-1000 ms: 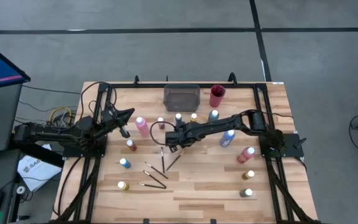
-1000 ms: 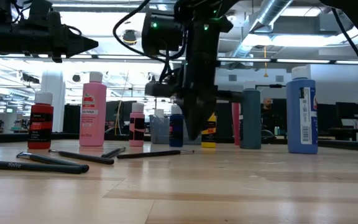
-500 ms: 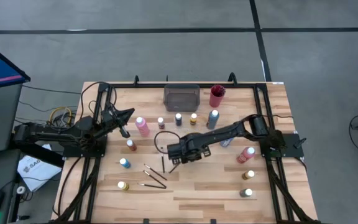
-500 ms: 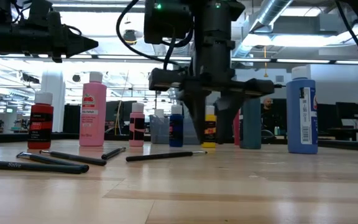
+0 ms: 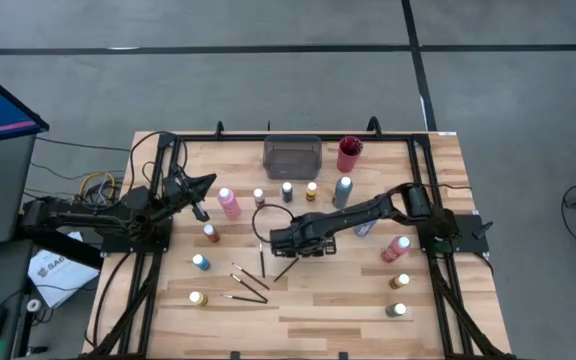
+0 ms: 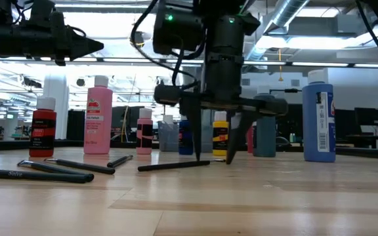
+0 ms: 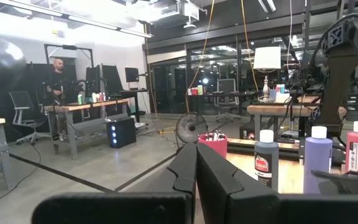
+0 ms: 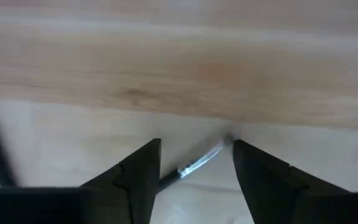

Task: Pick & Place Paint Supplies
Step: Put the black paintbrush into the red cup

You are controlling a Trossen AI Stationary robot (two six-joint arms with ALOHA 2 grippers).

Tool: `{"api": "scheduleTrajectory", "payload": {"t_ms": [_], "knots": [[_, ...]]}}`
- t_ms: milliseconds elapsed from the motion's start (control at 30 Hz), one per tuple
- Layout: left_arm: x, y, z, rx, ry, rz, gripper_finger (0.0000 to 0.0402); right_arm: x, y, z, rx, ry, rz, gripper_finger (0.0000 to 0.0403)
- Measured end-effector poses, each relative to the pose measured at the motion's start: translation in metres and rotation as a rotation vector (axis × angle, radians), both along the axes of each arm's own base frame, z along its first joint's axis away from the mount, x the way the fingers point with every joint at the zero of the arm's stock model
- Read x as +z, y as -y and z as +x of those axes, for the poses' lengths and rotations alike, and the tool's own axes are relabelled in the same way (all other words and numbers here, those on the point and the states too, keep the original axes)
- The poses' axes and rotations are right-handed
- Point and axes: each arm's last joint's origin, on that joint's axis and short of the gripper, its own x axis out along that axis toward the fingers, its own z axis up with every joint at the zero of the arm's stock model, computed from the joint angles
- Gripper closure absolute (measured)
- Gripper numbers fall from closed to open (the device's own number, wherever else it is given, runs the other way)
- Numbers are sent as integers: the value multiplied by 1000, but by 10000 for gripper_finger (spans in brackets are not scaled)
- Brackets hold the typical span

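My right gripper [image 6: 213,159] points down at mid-table, open, its fingertips just above the wood. A thin dark brush [image 6: 172,166] lies flat on the table, and its metal-collared end [image 8: 197,163] sits between the two fingers; I see no touch. More brushes [image 5: 248,280] lie toward the near left. Small paint bottles stand about, among them a pink one [image 5: 230,203] and a blue one [image 6: 318,118]. My left gripper [image 5: 211,181] hovers shut and level over the table's left part, holding nothing.
A grey tray [image 5: 292,157] and a red cup [image 5: 349,154] stand at the far edge. Bottles line up just beyond my right gripper, and more stand along the right and left sides. Bare wood lies at the near middle.
My right gripper has moved toward the table's near edge and come down close to the wood over the brush end. Its fingers, shut a second ago, have spread apart.
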Motion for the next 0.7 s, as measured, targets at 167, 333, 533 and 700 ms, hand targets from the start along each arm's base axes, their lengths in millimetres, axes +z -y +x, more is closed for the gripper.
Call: {"api": "scheduleTrajectory", "payload": {"t_ms": [167, 333, 533, 700], "knots": [[0, 0, 0, 0, 0, 0, 399, -9, -2, -6, -25, -23, 21, 233], [0, 0, 0, 0, 1, 0, 399, -10, 3, -7, 2, -31, -6, 293], [0, 0, 0, 0, 1, 0, 399, -11, 16, -6, 55, -45, 10, 349], [0, 0, 0, 0, 1, 0, 399, -11, 19, -6, 104, -43, 7, 389]]}}
